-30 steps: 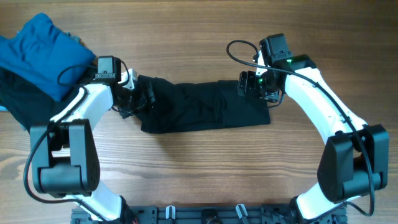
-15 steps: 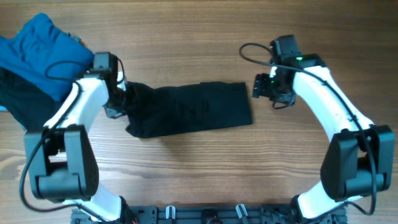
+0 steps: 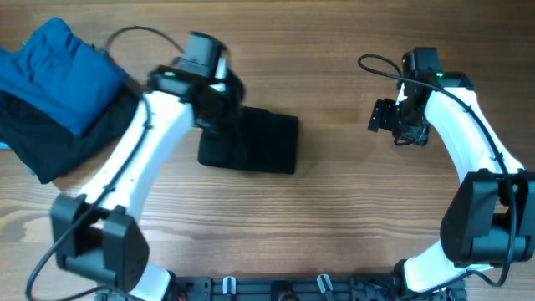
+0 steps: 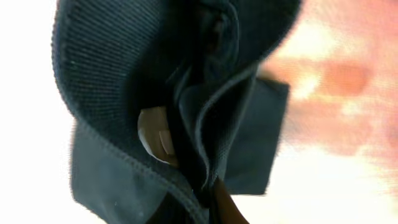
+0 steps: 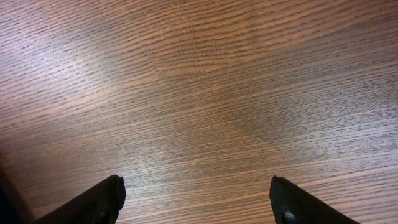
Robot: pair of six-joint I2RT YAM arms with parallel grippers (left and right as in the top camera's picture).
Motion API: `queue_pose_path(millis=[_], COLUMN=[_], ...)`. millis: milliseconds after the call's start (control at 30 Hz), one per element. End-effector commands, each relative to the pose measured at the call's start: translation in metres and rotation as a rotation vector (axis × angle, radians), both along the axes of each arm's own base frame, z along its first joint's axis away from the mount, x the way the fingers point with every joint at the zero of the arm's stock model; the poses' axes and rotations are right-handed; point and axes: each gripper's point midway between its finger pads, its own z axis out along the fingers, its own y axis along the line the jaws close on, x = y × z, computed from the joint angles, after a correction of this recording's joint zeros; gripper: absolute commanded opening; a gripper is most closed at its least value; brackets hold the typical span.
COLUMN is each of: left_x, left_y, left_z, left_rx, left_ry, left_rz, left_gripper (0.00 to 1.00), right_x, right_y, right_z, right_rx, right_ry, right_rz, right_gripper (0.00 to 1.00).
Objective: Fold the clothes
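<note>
The clothes (image 3: pixel 266 144), a black garment, lie on the wooden table as a compact folded rectangle left of centre. My left gripper (image 3: pixel 219 110) is over the pile's upper left corner, shut on a bunch of the fabric. In the left wrist view the dark ribbed cloth (image 4: pixel 149 68) hangs in folds right in front of the camera and hides the fingers almost fully. My right gripper (image 3: pixel 384 117) stands open well to the right of the clothes, over bare wood. Its two fingertips (image 5: pixel 99 200) are wide apart with nothing between them.
A bright blue folded garment (image 3: pixel 52 68) lies at the far left on top of a plain black one (image 3: pixel 71 146). The wooden table (image 3: pixel 351 226) stretches between and in front of the arms. The arm bases stand along the front edge.
My left gripper shut on the garment's left end and carried it rightward over the rest, shortening the long strip to a compact rectangle. The right gripper, still open, drew away to the right.
</note>
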Motion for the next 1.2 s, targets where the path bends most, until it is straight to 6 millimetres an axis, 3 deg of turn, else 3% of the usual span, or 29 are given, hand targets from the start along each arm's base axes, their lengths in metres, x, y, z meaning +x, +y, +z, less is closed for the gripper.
queue_pose_path(millis=[0, 100, 200, 233, 267, 300, 400, 467, 533, 600, 633, 733, 833, 900, 967, 1067, 1133, 1167], left_x=[-0.010, -0.020, -0.023, -0.023, -0.023, -0.026, -0.026, -0.006, 0.025, 0.048, 0.055, 0.063, 0.064, 0.065, 0.066, 0.061, 0.055, 0.045], left_y=[-0.060, -0.087, -0.095, -0.096, -0.096, -0.100, -0.109, -0.094, -0.054, -0.008, 0.011, 0.039, 0.037, 0.029, 0.025, 0.025, 0.028, 0.038], left_z=[-0.024, -0.044, -0.050, -0.050, -0.050, -0.049, -0.021, 0.027, 0.071, 0.087, 0.084, 0.058, 0.019, -0.015, -0.041, -0.103, -0.130, -0.152], left_rx=[-0.026, -0.015, -0.012, -0.014, -0.019, -0.044, -0.117, -0.129, -0.105, -0.105, -0.097, -0.099, -0.102, -0.101, -0.095, -0.063, -0.040, -0.002], left_ry=[0.034, 0.057, 0.062, 0.061, 0.066, 0.080, 0.052, -0.065, -0.211, -0.266, -0.260, -0.175, -0.064, 0.017, 0.071, 0.203, 0.268, 0.338], left_rz=[-0.102, -0.171, -0.191, -0.189, -0.176, -0.183, -0.251, -0.253, -0.138, -0.012, 0.034, 0.098, 0.087, 0.075, 0.069, 0.073, 0.081, 0.097], left_gripper=[0.11, 0.14, 0.17, 0.24, 0.41, 0.47, 0.53, 0.53, 0.63, 0.70, 0.72, 0.73, 0.73, 0.76, 0.78, 0.78, 0.78, 0.78], right_x=[0.005, 0.005, 0.004, 0.004, 0.004, 0.004, 0.005, 0.009, 0.008, -0.004, -0.007, -0.007, -0.020, -0.034, -0.043, -0.059, -0.068, -0.073], right_y=[-0.003, -0.002, -0.002, -0.002, -0.002, -0.002, 0.009, 0.042, 0.104, 0.158, 0.173, 0.200, 0.236, 0.262, 0.275, 0.287, 0.287, 0.276], right_z=[0.011, 0.011, 0.011, 0.011, 0.011, 0.011, 0.011, 0.017, 0.045, 0.091, 0.099, 0.079, 0.066, 0.051, 0.037, 0.010, -0.010, -0.036], right_rx=[-0.019, -0.014, -0.014, -0.014, -0.014, -0.013, 0.045, 0.217, 0.558, 0.891, 0.941, 0.814, 0.801, 0.817, 0.828, 0.832, 0.828, 0.753], right_ry=[-0.032, -0.031, -0.029, -0.029, -0.029, -0.029, -0.036, -0.077, -0.195, -0.340, -0.362, -0.292, -0.252, -0.191, -0.127, -0.022, 0.056, 0.148], right_rz=[0.010, 0.026, 0.026, 0.026, 0.027, 0.027, 0.079, 0.213, 0.472, 0.682, 0.727, 0.730, 0.815, 0.853, 0.845, 0.849, 0.827, 0.767], right_gripper=[0.80, 0.80, 0.80, 0.80, 0.80, 0.80, 0.80, 0.80, 0.80, 0.79, 0.79, 0.79, 0.72, 0.61, 0.56, 0.57, 0.57, 0.55])
